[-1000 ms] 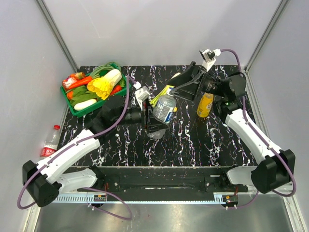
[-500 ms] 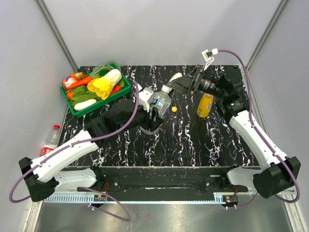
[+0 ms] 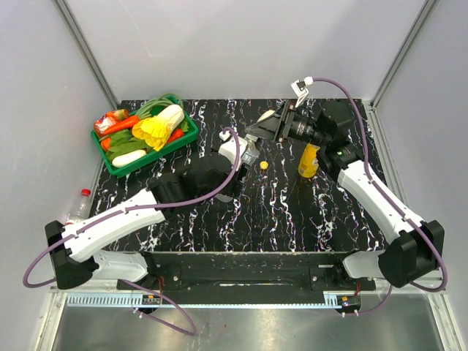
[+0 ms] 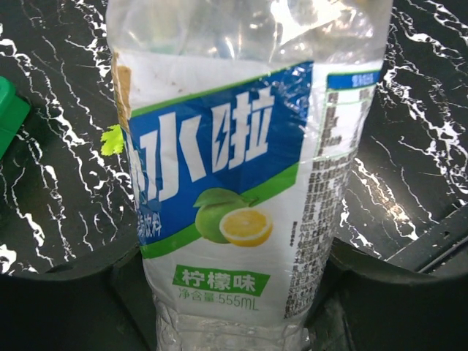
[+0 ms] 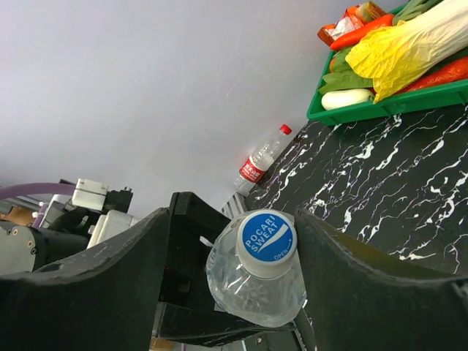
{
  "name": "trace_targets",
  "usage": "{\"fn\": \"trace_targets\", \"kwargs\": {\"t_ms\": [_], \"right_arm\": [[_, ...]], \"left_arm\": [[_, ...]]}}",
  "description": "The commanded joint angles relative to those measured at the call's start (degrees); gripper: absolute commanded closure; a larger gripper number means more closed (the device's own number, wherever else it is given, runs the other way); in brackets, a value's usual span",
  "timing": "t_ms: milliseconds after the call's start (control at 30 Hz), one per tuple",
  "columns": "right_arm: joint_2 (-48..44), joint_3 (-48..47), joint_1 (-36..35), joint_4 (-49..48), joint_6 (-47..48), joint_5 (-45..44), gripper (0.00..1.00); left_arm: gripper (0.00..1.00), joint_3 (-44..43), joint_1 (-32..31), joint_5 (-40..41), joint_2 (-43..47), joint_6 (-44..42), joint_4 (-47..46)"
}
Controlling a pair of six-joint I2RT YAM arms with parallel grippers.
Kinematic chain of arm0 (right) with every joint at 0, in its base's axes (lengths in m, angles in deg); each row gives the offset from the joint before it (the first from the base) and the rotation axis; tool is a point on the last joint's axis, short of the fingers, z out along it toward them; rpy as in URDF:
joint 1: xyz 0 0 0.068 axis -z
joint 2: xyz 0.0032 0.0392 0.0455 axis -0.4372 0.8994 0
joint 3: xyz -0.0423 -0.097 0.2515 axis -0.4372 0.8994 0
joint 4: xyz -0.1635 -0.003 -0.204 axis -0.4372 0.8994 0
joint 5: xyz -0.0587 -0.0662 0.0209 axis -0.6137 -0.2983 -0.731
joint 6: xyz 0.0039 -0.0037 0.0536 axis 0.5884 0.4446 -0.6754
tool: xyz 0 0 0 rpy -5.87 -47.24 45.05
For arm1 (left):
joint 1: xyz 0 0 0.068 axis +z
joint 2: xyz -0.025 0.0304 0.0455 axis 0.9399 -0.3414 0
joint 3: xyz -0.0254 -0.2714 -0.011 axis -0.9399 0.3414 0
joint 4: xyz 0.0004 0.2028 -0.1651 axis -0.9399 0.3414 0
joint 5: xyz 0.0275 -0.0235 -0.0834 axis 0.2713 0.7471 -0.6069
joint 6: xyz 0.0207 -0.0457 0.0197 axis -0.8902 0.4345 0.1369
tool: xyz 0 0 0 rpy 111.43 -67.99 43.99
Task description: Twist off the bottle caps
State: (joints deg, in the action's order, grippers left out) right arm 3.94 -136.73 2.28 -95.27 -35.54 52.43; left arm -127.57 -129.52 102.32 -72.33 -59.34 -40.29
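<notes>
Left gripper [image 4: 227, 296]: closed on the lower body of the clear bottle [image 4: 234, 183], one finger on each side of its blue, white and green lemon label. Right gripper [image 5: 235, 219]: jaws parted and set around the same bottle's blue cap [image 5: 267, 235], with a gap showing on one side, so nothing is gripped. Both grippers meet over the middle of the far half of the black marbled table [image 3: 292, 212]. Small yellow cap [image 3: 264, 165]: loose on the table just beside them. Orange-yellow juice bottle [image 3: 311, 159]: upright, near the right arm. Green tray [image 3: 121, 170]: far left corner, filled with vegetables [image 3: 157, 128]. Red-labelled bottle [image 3: 77, 216]: off the table's left edge, against the wall, red cap on.
</notes>
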Motion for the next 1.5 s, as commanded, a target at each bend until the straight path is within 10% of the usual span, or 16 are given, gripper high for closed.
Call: {"fn": "trace_targets", "kwargs": {"t_ms": [0,333,1200,1467], "right_arm": [[0.96,-2.33,-1.06,-0.01,-0.77,0.77,0.28],[2.28,-3.3,-2.11,3.25,0.02,-0.9,0.49],[3.51,-1.8,-2.03,0.6,-2.62,-2.74,0.45],[3.34,-1.72,-2.11,2.72,-0.34,-3.8,0.9]], "left_arm": [[0.94,-3.46,-0.72,5.36,-0.21,-0.49,0.34],[0.93,-3.37,-0.81,5.62,-0.56,-0.66,0.69],[0.95,-2.05,-2.39,10.1,-1.0,-0.93,2.36],[0.95,-1.97,-2.57,9.67,-1.61,-1.02,2.36]]}}
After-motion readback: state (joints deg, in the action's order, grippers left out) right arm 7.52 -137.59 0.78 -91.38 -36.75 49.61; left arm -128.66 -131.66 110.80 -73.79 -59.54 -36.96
